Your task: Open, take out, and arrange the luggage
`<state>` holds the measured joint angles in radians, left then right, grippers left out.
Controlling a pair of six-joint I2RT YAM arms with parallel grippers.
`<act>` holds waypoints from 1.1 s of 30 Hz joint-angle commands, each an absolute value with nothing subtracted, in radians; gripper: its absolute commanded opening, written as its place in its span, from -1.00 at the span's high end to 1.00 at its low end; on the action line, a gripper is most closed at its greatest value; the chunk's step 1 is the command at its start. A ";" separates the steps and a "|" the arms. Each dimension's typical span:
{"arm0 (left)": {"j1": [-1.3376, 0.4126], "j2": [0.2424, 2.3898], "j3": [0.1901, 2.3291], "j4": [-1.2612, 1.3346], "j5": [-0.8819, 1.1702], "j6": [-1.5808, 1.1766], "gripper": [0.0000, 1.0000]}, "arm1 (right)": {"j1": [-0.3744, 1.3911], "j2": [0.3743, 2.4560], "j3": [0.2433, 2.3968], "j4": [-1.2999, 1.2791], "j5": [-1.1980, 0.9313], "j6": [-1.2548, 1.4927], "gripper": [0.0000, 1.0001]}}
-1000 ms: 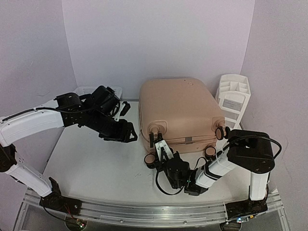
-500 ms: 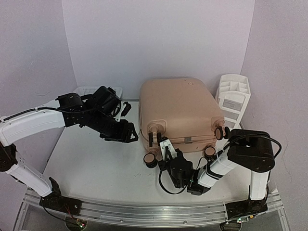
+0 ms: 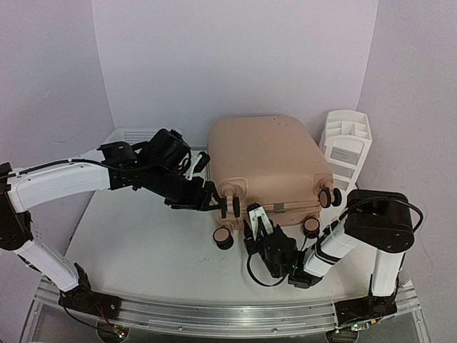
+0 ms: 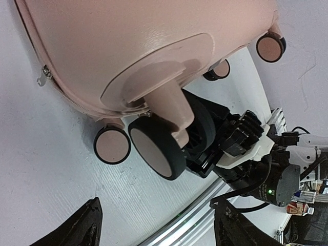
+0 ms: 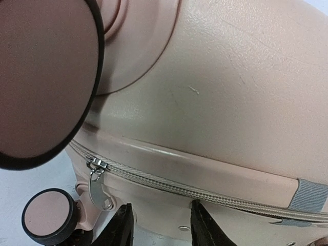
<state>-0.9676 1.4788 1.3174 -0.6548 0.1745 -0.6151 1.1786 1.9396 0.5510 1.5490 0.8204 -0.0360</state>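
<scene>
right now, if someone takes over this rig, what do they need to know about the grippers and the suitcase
Suitcase: closed, lying flat on the table, bottom end toward the arms; zipper shut where visible.
Left gripper: open, empty, facing the near-left wheel.
Right gripper: open, empty, at the near edge, zipper pull right beside it.
Done: nothing visible.
Left to do: grab the pull, unzip, open the case, take out and arrange what is inside.
</scene>
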 commanded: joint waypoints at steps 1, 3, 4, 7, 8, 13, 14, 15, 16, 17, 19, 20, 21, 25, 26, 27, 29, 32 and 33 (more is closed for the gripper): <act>-0.963 1.511 1.331 -0.563 0.230 -0.592 -0.45 | 1.176 1.929 0.571 1.600 0.788 0.026 0.21; -0.964 1.527 1.338 -0.556 0.235 -0.591 -0.40 | 1.178 1.945 0.584 1.599 0.786 0.032 0.21; -0.964 1.534 1.342 -0.552 0.237 -0.589 -0.38 | 1.179 1.953 0.592 1.600 0.787 0.033 0.21; -0.963 1.552 1.352 -0.544 0.247 -0.582 -0.31 | 1.191 1.973 0.623 1.600 0.796 0.019 0.21; -0.964 1.558 1.354 -0.542 0.249 -0.582 -0.29 | 1.196 1.977 0.631 1.599 0.804 0.015 0.21; -0.962 1.580 1.360 -0.533 0.259 -0.574 -0.21 | 1.209 2.001 0.647 1.600 0.805 0.025 0.20; -0.962 1.585 1.363 -0.532 0.261 -0.570 -0.16 | 1.211 2.006 0.648 1.599 0.806 0.029 0.20; -0.962 1.590 1.365 -0.532 0.261 -0.570 -0.11 | 1.213 2.011 0.652 1.598 0.808 0.032 0.20; -0.962 1.596 1.368 -0.531 0.261 -0.567 -0.07 | 1.214 2.014 0.656 1.599 0.809 0.031 0.19; -0.962 1.602 1.371 -0.529 0.262 -0.564 -0.03 | 1.217 2.019 0.660 1.598 0.812 0.031 0.18; -0.962 1.613 1.378 -0.530 0.264 -0.560 0.07 | 1.221 2.025 0.668 1.597 0.817 0.031 0.17; -0.963 1.619 1.381 -0.529 0.266 -0.559 0.11 | 1.221 2.030 0.674 1.597 0.819 0.031 0.16; -0.962 1.623 1.384 -0.529 0.269 -0.559 0.16 | 1.221 2.036 0.681 1.598 0.826 0.028 0.16; -0.962 1.632 1.385 -0.529 0.273 -0.560 0.43 | 1.221 2.060 0.724 1.598 0.858 0.017 0.20; -0.962 1.632 1.383 -0.529 0.273 -0.561 0.52 | 1.220 2.065 0.737 1.598 0.863 0.015 0.24; -0.962 1.631 1.381 -0.530 0.273 -0.561 0.58 | 1.222 2.071 0.749 1.601 0.870 0.014 0.28; -0.962 1.630 1.378 -0.529 0.273 -0.560 0.67 | 1.223 2.083 0.773 1.607 0.892 0.013 0.38; -0.962 1.634 1.374 -0.529 0.282 -0.562 0.77 | 1.222 2.112 0.806 1.630 0.942 -0.017 0.53; -0.962 1.636 1.374 -0.528 0.286 -0.563 0.79 | 1.223 2.121 0.819 1.644 0.964 -0.031 0.58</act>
